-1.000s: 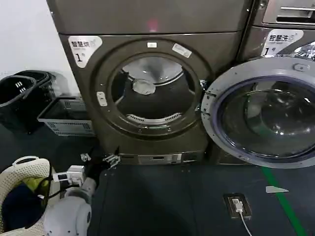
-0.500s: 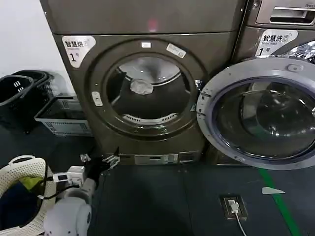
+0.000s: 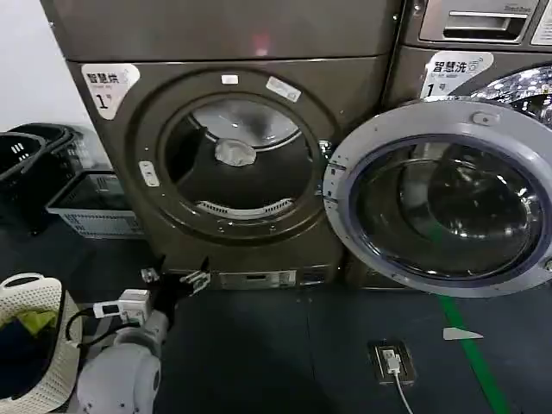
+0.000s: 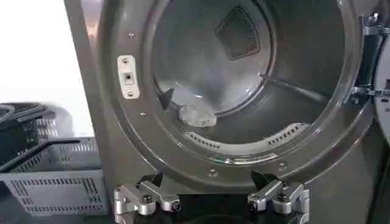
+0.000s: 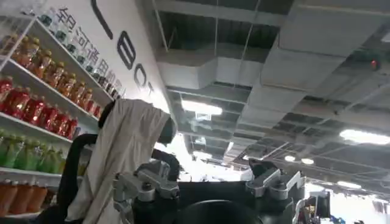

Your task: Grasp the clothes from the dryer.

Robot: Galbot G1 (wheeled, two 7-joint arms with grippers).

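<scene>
The dryer (image 3: pixel 345 86), bronze-grey with a "1" sticker, stands with its grey-rimmed glass door (image 3: pixel 431 116) swung open to the right. Inside the drum lies one small pale piece of clothes (image 3: pixel 234 153), seen in the left wrist view (image 4: pixel 197 114) low at the drum's back. My left gripper (image 3: pixel 177 278) hangs open and empty below the porthole's lower left, well above the floor; its fingertips (image 4: pixel 146 198) sit apart, facing the porthole. My right gripper (image 5: pixel 210 179) is open with nothing in it and points up at a ceiling.
Black baskets (image 3: pixel 17 164) and a grey crate (image 3: pixel 86 207) stand left of the dryer. A white laundry basket (image 3: pixel 34 379) with clothes is at my lower left. A floor socket with cable (image 3: pixel 388 360) and a green line (image 3: pixel 470 354) lie on the right.
The dryer, its door and the baskets have slid left in the head view. The left gripper keeps its place and stays open.
</scene>
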